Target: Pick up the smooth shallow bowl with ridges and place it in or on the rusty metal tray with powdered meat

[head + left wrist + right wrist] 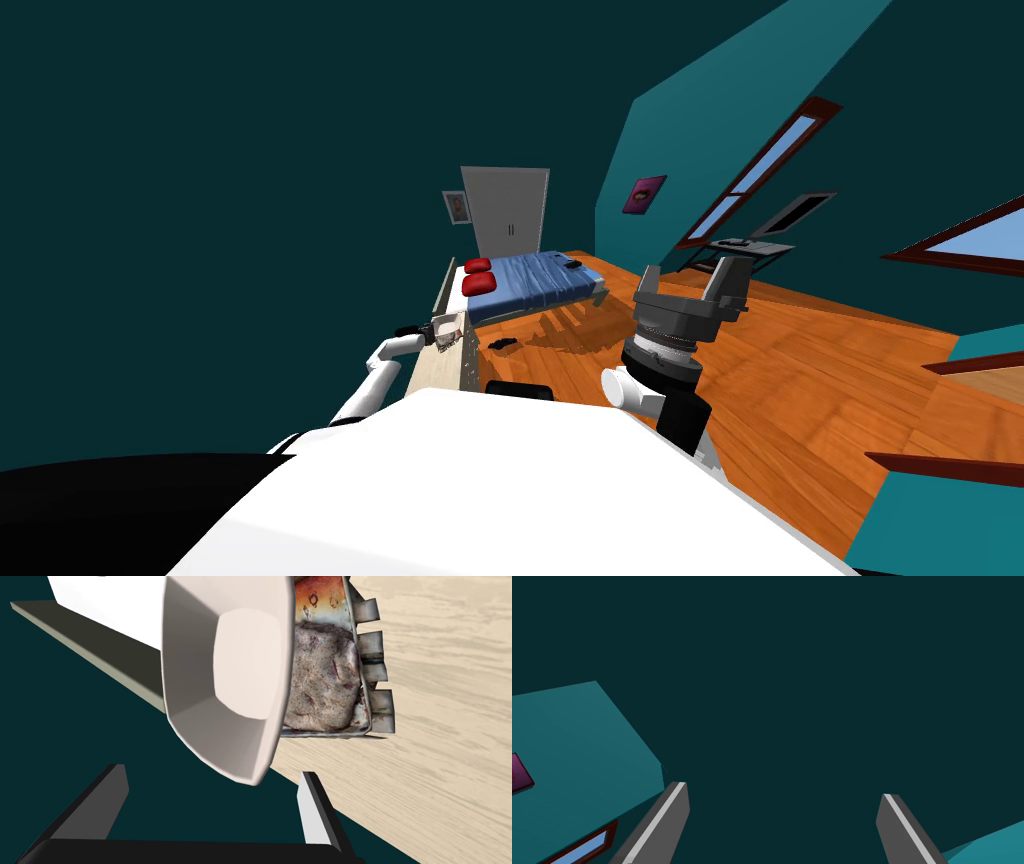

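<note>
Bowl: the white shallow bowl (225,676) showed tilted, its open mouth turned toward the left wrist camera, overlapping the near end of the tray; whether it rested on the tray or only hung in front of it could not be told
Tray: the rusty metal tray (372,643) sat on a pale wood-grain top (440,726), close to that top's edge, with a slab of powdered meat (322,676) inside it
Left claw: the left gripper (212,776) stood wide and held nothing, both blades clear of the bowl, whose lower rim lay just beyond the fingertips
Right claw: the right gripper (784,790) was raised well apart from the work, blades wide and empty
Shapes: the bowl had a flat base and sloping walls built of flat panels that met in soft ridges; the tray was boxy, with bent tabs along one wall
Surfaces: the bowl was matt, plain and unmarked, its material not evident; the tray was orange with rust and flaking grey; the meat was mottled pink-grey and dusty
Handling: the bowl looked stiff and light, and its smooth walls seemed likely to slip under a pinch across the outside
Best hold: probably the rim, one blade inside the wall and one outside
Risk: near the top's edge, a nudge could send bowl or tray over
</note>
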Tool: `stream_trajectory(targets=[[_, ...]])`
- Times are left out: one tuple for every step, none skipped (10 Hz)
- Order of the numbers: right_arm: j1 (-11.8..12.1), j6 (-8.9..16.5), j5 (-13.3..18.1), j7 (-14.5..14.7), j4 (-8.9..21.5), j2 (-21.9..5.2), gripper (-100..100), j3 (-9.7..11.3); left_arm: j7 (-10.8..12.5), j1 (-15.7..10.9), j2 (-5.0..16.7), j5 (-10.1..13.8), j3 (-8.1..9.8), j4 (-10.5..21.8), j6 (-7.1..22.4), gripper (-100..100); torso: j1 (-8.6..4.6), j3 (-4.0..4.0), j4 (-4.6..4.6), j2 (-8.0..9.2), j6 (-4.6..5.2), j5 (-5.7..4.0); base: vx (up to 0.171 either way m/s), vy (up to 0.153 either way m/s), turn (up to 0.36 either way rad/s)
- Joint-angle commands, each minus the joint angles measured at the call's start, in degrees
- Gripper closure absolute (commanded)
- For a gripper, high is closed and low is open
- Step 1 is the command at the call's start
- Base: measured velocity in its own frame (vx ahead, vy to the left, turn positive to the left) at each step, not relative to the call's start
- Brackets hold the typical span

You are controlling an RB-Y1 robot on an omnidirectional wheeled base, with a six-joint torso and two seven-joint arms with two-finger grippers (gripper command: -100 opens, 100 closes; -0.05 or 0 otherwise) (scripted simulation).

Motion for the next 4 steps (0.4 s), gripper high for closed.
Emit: stream_trajectory(targets=[[0.0,0.0,0.0,0.0,0.0,0.0,0,0.0,0.0,0.0,0.0,0.0,0.0,0.0,0.0,0,0.0,0.0,0.0,0.0,0.0,0.0,0.0,0.0,0.0],[0.0,0.0,0.0,0.0,0.0,0.0,0,0.0,0.0,0.0,0.0,0.0,0.0,0.0,0.0,0,0.0,0.0,0.0,0.0,0.0,0.0,0.0,0.0,0.0],[0.0,0.0,0.0,0.0,0.0,0.0,0,0.0,0.0,0.0,0.0,0.0,0.0,0.0,0.0,0,0.0,0.0,0.0,0.0,0.0,0.0,0.0,0.0,0.0],[0.0,0.0,0.0,0.0,0.0,0.0,0,0.0,0.0,0.0,0.0,0.0,0.0,0.0,0.0,0,0.0,0.0,0.0,0.0,0.0,0.0,0.0,0.0,0.0]])
